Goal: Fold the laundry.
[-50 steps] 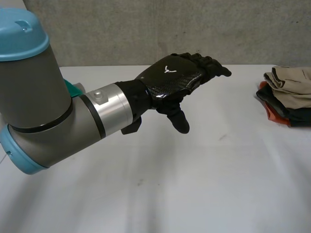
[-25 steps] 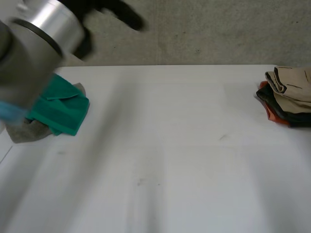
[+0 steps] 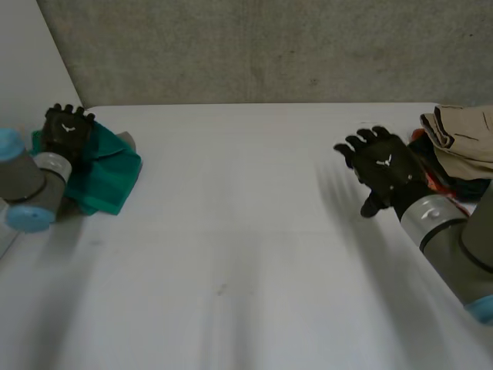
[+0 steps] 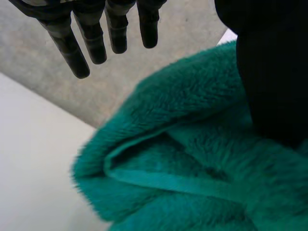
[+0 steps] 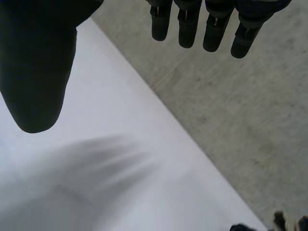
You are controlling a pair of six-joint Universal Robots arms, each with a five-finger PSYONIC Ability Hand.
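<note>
A folded green fleece cloth (image 3: 104,173) lies at the table's far left, on top of a grey cloth (image 3: 127,141). My left hand (image 3: 68,132) hovers over the green cloth with straight fingers, holding nothing. In the left wrist view the green fleece (image 4: 192,163) lies under the palm, fingers (image 4: 91,36) spread above it. My right hand (image 3: 383,169) is open above the bare table, just left of a pile of clothes (image 3: 456,150) at the right edge. In the right wrist view its fingers (image 5: 211,24) are straight and empty.
The pile at the right edge has a beige garment (image 3: 461,131) on top of dark and orange-red ones. The white table (image 3: 246,254) ends at a grey wall (image 3: 269,46) behind. A pale wall panel (image 3: 27,69) stands at the far left.
The left arm has swung from the table's middle to the far left, over the green cloth. The right hand has come into view beside the clothes pile.
</note>
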